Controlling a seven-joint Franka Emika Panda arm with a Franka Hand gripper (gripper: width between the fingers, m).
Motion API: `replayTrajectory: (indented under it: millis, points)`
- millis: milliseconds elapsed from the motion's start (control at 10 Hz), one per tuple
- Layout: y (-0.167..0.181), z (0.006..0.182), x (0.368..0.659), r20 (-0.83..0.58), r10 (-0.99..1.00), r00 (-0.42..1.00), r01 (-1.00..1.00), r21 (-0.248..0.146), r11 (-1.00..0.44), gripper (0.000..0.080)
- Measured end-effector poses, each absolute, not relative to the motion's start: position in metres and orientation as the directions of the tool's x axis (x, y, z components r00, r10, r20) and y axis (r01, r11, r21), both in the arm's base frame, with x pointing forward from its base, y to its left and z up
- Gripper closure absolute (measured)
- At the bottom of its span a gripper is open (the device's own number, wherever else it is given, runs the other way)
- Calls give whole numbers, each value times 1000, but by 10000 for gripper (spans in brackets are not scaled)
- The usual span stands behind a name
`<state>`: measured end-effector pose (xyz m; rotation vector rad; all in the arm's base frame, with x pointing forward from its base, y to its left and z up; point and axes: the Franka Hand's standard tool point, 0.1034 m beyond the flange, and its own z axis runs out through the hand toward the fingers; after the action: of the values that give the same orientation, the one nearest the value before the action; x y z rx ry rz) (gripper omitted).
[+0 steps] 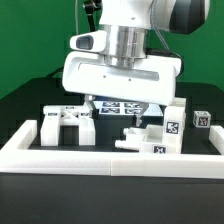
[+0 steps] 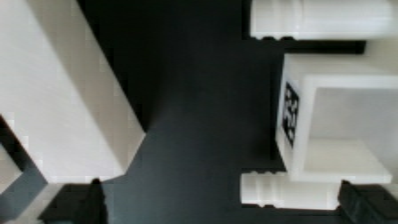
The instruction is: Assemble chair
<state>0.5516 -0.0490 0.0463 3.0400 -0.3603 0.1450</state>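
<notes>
Gripper (image 1: 120,97) is wide open, holding nothing, and hovers mid-table. A sheet of printed tags lies flat behind it, tags up, and its long axis looks to run the exterior view's left-right. Bracket and 2 posts (image 1: 170,125) sit close.

The arm (image 1: 128,38) points straight down, jaws spread wide.
</notes>
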Motion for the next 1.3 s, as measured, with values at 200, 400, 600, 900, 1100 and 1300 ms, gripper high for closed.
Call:
replayTrajectory:
  millis: [200, 400, 600, 900, 1100, 1300]
  points:
    - [-51, 43, 549, 120, -200, 972, -210, 77, -975, 151]
    - [-48, 37, 547, 114, -219, 969, -229, 80, -970, 151]
    - [-41, 43, 554, 107, -260, 960, -268, 65, -961, 151]
    - [-38, 47, 562, 113, -287, 951, -295, 59, -954, 151]
    - [-37, 52, 564, 118, -268, 956, -276, 55, -960, 151]
    - [-34, 64, 570, 125, -220, 968, -227, 49, -973, 151]
